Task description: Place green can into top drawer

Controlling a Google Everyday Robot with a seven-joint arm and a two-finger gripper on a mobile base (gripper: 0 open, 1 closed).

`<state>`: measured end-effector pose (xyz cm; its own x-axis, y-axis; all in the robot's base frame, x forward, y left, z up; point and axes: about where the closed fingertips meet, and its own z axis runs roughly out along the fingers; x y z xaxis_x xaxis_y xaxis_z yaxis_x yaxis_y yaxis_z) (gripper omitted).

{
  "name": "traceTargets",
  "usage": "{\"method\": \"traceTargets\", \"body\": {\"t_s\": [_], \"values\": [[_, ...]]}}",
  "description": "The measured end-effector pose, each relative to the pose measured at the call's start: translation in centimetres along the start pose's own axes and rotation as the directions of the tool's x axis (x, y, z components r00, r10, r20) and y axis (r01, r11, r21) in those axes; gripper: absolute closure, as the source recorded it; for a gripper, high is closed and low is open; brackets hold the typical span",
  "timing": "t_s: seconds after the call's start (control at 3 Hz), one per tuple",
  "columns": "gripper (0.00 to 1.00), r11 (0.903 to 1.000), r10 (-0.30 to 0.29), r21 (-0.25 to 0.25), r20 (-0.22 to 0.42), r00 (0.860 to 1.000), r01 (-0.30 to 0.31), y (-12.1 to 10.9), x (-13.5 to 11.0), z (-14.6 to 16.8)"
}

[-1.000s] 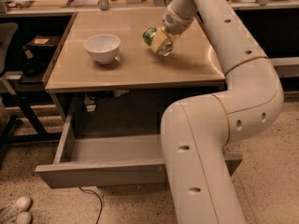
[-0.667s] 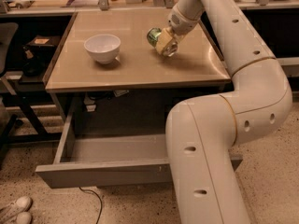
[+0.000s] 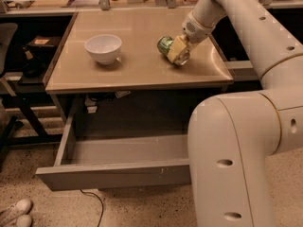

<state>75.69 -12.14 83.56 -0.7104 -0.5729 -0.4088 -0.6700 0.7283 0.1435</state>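
Observation:
The green can (image 3: 166, 46) lies tilted on its side in my gripper (image 3: 175, 51), over the right part of the tan tabletop (image 3: 137, 65). The gripper is shut on the can, with a yellowish finger pad (image 3: 176, 48) across its side and the silver end showing below. The top drawer (image 3: 113, 173) is pulled open under the table, a wide shallow grey tray with nothing showing inside. My arm's large white link (image 3: 236, 155) hides the drawer's right part.
A white bowl (image 3: 103, 48) stands on the left part of the table. A dark chair and frame (image 3: 14, 93) stand to the left. White shoes (image 3: 14, 212) and a cable (image 3: 92, 200) lie on the speckled floor. Shelves with clutter run behind the table.
My gripper has carried the green can a little to the right and slightly toward the table's front. The arm's near link has shifted right. The bowl and drawer have not moved.

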Motion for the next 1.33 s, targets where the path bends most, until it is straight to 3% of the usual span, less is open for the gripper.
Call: {"method": "traceTargets", "body": {"t_s": [0.67,1.33], "values": [[1.0,1.0,-0.003,-0.005,0.007,1.0,0.003,0.3,0.2,-1.1],[1.0,0.9989,0.038,-0.027,0.026,0.999,-0.037,1.8,3.3,-4.7]]}}
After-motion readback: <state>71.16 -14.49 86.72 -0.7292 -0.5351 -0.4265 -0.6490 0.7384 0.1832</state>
